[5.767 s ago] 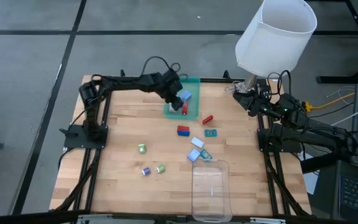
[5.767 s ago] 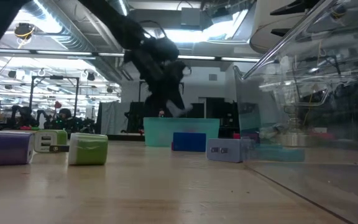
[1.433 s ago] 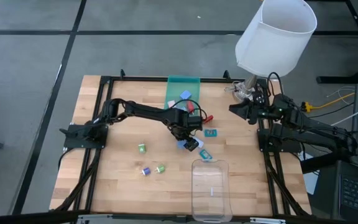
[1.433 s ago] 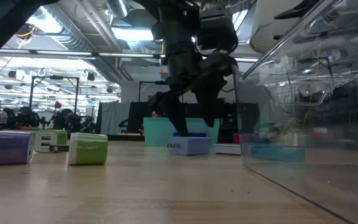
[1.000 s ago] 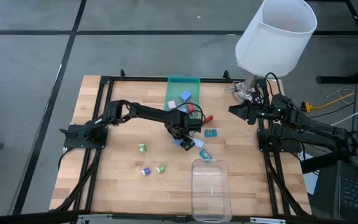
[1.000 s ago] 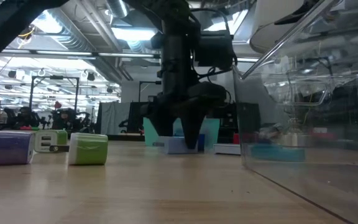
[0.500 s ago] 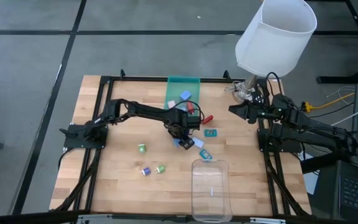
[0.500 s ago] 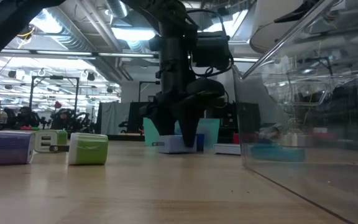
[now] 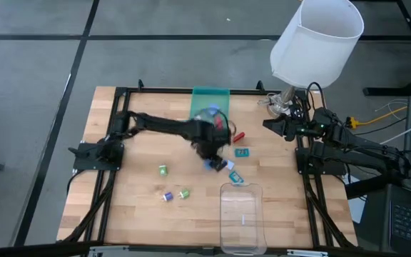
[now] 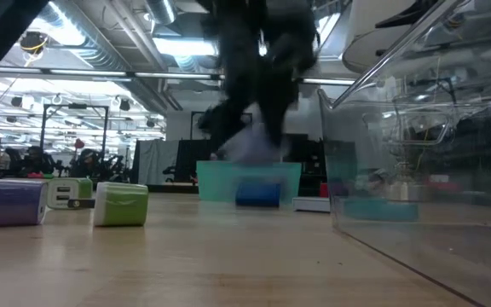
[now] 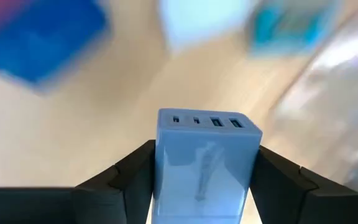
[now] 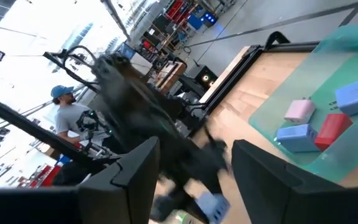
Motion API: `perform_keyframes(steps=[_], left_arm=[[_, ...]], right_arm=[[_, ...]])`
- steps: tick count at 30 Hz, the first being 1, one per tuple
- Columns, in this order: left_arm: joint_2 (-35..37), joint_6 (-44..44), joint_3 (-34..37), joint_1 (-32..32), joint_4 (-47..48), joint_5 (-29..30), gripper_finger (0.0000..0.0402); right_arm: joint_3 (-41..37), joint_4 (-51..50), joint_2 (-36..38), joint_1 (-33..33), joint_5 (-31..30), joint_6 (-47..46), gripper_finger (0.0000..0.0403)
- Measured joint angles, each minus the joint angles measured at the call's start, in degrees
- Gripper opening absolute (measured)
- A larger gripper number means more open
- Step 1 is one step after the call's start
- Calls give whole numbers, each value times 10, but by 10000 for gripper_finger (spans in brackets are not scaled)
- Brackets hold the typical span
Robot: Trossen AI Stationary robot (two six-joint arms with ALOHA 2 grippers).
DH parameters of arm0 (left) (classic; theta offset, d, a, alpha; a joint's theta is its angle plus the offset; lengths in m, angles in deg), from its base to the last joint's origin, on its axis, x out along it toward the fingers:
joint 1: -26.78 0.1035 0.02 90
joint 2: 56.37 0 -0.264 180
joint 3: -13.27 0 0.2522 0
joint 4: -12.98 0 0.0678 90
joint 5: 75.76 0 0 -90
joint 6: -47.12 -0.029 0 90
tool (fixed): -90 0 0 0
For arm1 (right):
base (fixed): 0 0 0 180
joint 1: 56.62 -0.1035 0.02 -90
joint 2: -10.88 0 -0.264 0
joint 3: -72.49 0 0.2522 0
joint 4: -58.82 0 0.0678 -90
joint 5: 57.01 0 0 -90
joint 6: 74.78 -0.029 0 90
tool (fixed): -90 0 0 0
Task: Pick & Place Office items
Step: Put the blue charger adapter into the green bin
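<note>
Wooden table: green rectangular tray at the far edge, holding blue, pink and red blocks; clear plastic tray at the near edge, right of centre. Loose office items: purple-and-white charger plug and green-and-white charger plugs near left; teal flat cards centre right. Left gripper, mid-table, pinches a pale blue rectangular charger block showing four ports; no legible writing. Right gripper waits at the far right edge, fingers spread.
</note>
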Motion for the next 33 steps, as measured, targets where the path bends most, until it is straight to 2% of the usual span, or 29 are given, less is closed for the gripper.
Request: perform_keyframes(steps=[7, 11, 14, 20, 25, 33], left_arm=[[75, 2, -25, 20, -21, 79, 210], [104, -39, -25, 53, -38, 157, 210], [118, -60, -24, 87, -57, 182, 210], [106, -141, -24, 166, -93, 191, 210], [94, -175, -24, 219, -109, 175, 210], [53, -212, -18, 267, -112, 137, 210]], right_arm=[[0, 0, 0, 0, -6, 9, 200], [0, 0, 0, 0, -6, 15, 200], [0, 1, 0, 0, -6, 15, 200], [0, 2, 0, 0, -6, 15, 201], [0, 2, 0, 0, -6, 15, 201], [0, 0, 0, 0, -6, 15, 201]])
